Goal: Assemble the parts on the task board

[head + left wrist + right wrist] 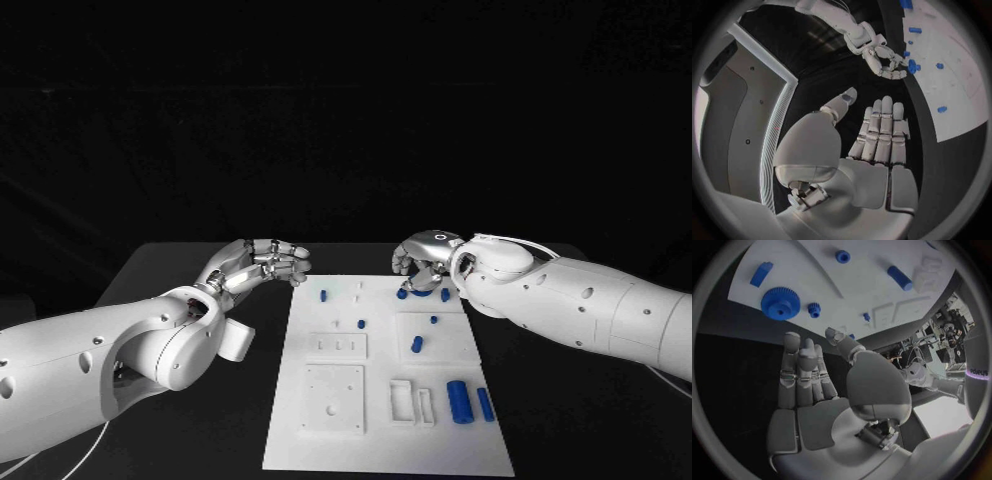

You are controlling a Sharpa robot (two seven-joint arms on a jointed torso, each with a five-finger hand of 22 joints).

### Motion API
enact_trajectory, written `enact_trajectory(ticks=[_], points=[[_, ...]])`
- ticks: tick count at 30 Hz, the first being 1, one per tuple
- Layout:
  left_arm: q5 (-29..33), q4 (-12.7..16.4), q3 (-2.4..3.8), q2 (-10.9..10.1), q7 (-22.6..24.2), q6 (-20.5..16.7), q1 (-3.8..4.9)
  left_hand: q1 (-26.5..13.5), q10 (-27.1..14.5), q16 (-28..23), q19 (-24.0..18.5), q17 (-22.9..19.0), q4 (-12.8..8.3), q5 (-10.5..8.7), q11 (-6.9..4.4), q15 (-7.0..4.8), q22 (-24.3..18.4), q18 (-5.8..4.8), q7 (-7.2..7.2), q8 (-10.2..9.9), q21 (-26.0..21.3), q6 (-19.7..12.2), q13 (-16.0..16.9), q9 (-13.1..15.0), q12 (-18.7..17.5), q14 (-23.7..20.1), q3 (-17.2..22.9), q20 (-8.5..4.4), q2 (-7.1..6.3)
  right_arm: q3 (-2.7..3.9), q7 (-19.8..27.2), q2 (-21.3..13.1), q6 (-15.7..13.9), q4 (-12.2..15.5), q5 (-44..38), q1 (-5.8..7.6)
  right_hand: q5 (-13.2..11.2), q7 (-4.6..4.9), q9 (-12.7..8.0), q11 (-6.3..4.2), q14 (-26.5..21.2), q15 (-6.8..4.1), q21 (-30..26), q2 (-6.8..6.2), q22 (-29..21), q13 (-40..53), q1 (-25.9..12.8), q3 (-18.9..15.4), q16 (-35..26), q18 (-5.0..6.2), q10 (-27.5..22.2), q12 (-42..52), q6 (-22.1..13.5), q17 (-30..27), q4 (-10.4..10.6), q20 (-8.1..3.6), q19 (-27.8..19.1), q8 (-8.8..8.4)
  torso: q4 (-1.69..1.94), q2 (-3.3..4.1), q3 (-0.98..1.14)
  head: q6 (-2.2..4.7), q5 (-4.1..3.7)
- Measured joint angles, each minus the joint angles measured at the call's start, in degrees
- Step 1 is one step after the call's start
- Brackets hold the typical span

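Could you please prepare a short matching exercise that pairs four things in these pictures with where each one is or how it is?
Things:
1. left hand
2. right hand
3. large blue toothed gear wheel
4. long blue plastic cylinder

Places or states:
A. lies on the white task board near its front right corner
B. above the board's far right end
C. off the board, beside its far left corner, holding nothing
D. lies at the board's far end, just ahead of the right hand's fingertips

Pairs: 1-C, 2-B, 3-D, 4-A

A black table (pixel 188 262) stands before a dark, unlit backdrop.
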Motion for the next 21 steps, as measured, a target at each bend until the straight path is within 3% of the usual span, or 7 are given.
enact_trajectory(ticks=[4, 21], points=[[0.04, -0.01, 0.77, -0.01, 0.0, -0.04, 0.11, -0.22, 0.0, 0.0, 0.0, 0.0, -0.15, 0.0, 0.0, 0.0, 0.02, -0.03, 0.0, 0.0, 0.0, 0.0, -0.05, -0.03, 0.0, 0.0, 0.15, 0.0, 0.22, 0.0, -0.03, 0.03, 0.06, -0.26, -0.24, -0.4, 0.0, -0.01, 0.0, 0.2, -0.02, 0.03, 0.0, -0.22, 0.0, -0.1, 0.22, 0.0, 0.0, 0.0, -0.2, -0.22, -0.01, 0.0, 0.0, 0.0, 0.0, 0.0, 0.0, 0.4, 0.07, 0.17, 0.08], [0.28, -0.06, 0.77, 0.05, -0.15, -0.05, 0.13, -0.75, 0.0, 0.0, 0.0, 0.01, -0.3, 0.0, 0.0, 0.0, 0.07, -0.18, 0.0, 0.0, 0.0, 0.0, -0.1, -0.16, 0.0, 0.0, 0.3, 0.0, 0.16, -0.01, -0.44, 0.54, 0.22, -1.44, -1.16, -1.23, 0.0, -0.02, -0.05, 0.4, -0.18, 0.18, 0.0, -0.22, -0.01, -0.29, 0.22, 0.0, 0.27, -0.01, -0.41, -0.56, -0.02, -0.01, 0.0, 0.0, 0.01, -0.23, 0.07, 1.86, 0.28, 0.9, 0.11]])
